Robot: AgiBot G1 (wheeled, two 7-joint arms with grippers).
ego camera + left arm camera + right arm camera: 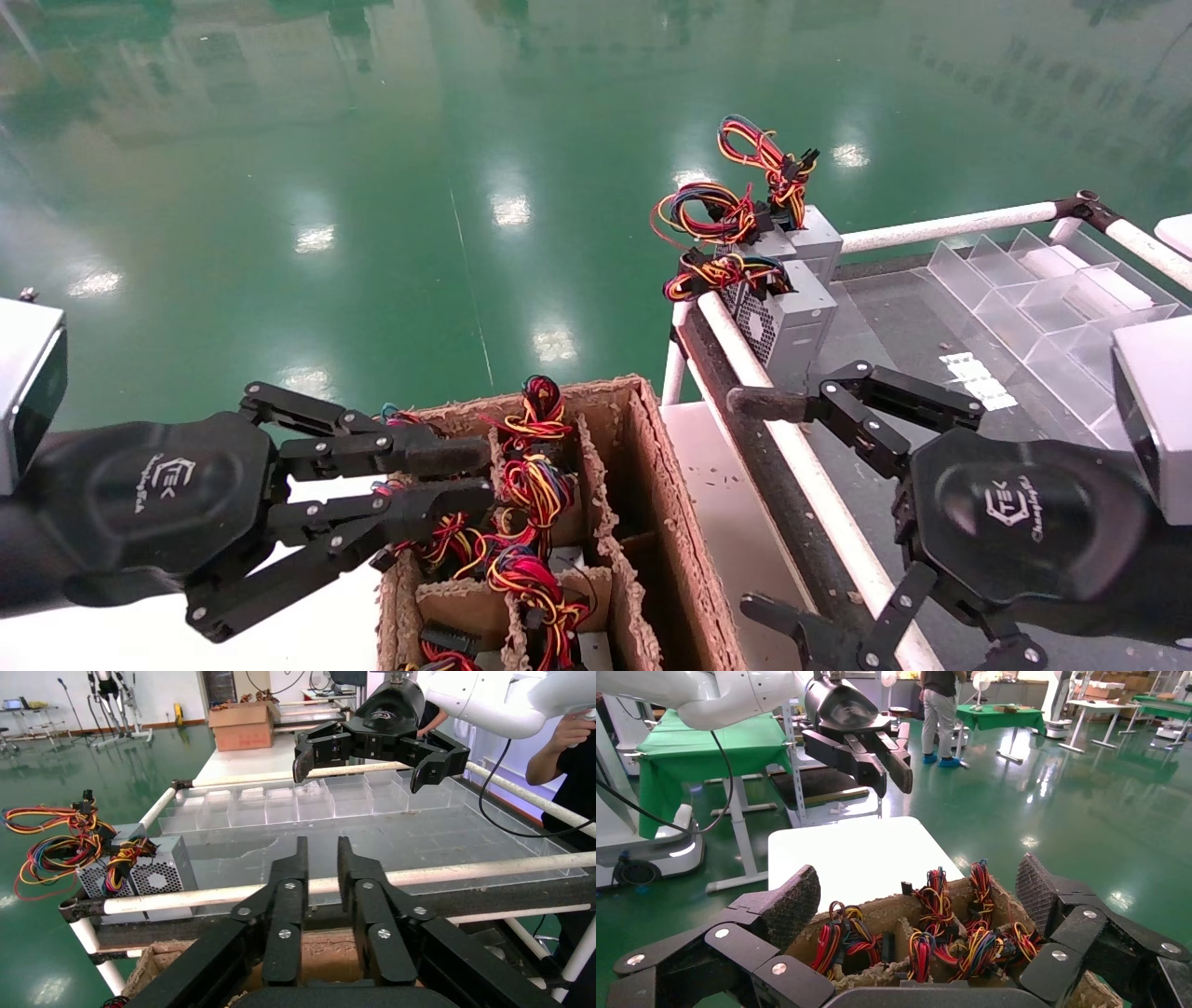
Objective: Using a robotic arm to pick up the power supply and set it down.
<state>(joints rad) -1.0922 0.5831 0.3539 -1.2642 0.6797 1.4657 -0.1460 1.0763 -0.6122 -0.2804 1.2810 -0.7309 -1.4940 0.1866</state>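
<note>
Wires are most of what shows of the power supply (538, 405). It stands in a compartment at the far edge of the cardboard box (643, 410). A tied bundle of red, yellow and black wires rises from it in a tall loop above the rim. The body of it is hidden down between the cardboard dividers, so I cannot describe the case from here.

I judge that the unit is stiff and rather heavy for its size, with smooth metal sides that may slip. The wire loop is soft and will bend, so it is easy to catch, but the weight would then swing below it. A hold low on the bundle, near the tie, or on the case itself seems safer.

The left gripper (486, 475) hangs over the far left part of the box, with its tips close beside the loop. Its fingers are almost together, with only a narrow gap, and nothing is between them. The right gripper (745, 508) is spread wide and empty over the near left edge of the rack (801, 466). Other grey boxes (792, 317) with curled wires stand at the rack's far left corner.
</note>
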